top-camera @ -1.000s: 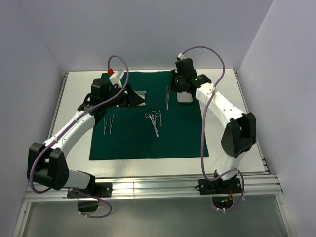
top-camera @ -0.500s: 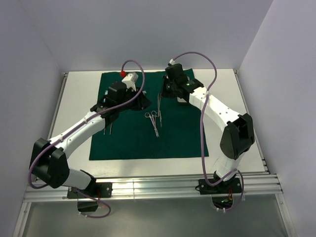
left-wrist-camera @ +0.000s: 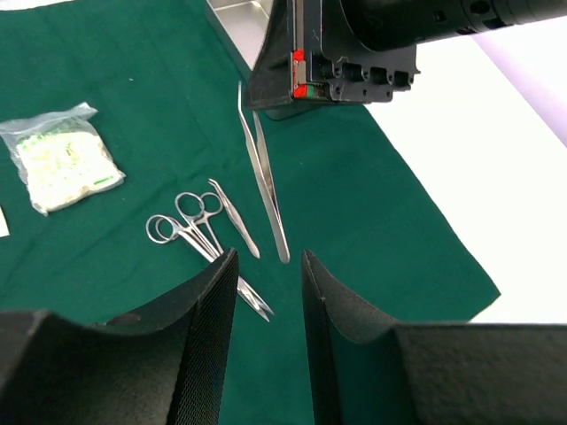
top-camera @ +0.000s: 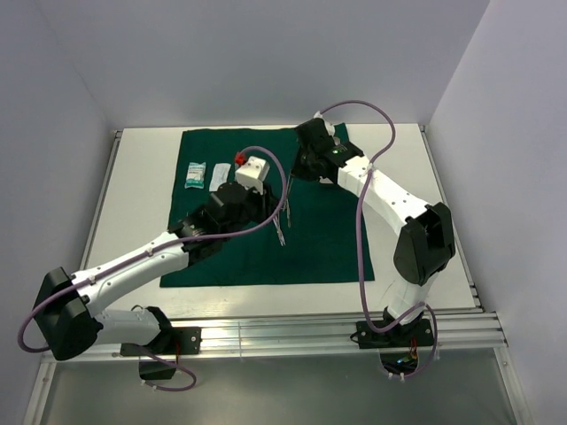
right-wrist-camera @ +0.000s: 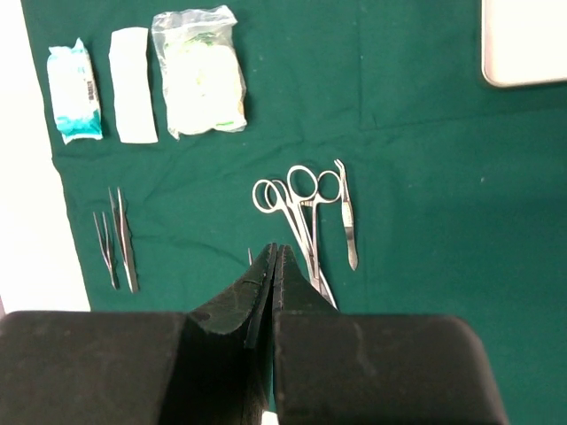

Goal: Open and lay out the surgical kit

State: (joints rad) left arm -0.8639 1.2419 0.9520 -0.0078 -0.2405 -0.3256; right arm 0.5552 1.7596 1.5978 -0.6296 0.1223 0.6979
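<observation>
1. With the dark green cloth wrap point(top-camera: 266, 257) lying spread flat on the table point(top-camera: 133, 230), the top view shows the opening step done. Pale packets point(top-camera: 196, 174) sit at the cloth's far left. Both arms reach over the middle of the cloth, the left gripper point(top-camera: 264, 205) near the right gripper point(top-camera: 295, 168). Their jaws are too small to read from here.

2. Left wrist view: the left gripper is released, jaws apart with nothing between them, and hovers over the cloth just near of the clamps point(left-wrist-camera: 190, 232).
   - A short slim tool point(left-wrist-camera: 235, 220) lies just beside the clamps.
   - The long tweezers point(left-wrist-camera: 264, 177) slant down from under the right gripper. I cannot tell whether their tip touches the cloth.
   - A corner of the steel tray point(left-wrist-camera: 237, 16) shows behind that gripper.
   - A clear packet point(left-wrist-camera: 62, 164) lies to the left.

3. Right wrist view: the right gripper is clenched, fingers pressed together. A sliver of steel shows beside them, so I judge it pinches the long tweezers' top end.
   - Below it, three packets lie in a row at the far left, with the small tweezers point(right-wrist-camera: 117, 243) near of them.
   - The clamps are in the middle and the tray is at the far right, all on the cloth.
   - Judgement: the layout is mostly done. The long tweezers are not yet set down and let go.
</observation>
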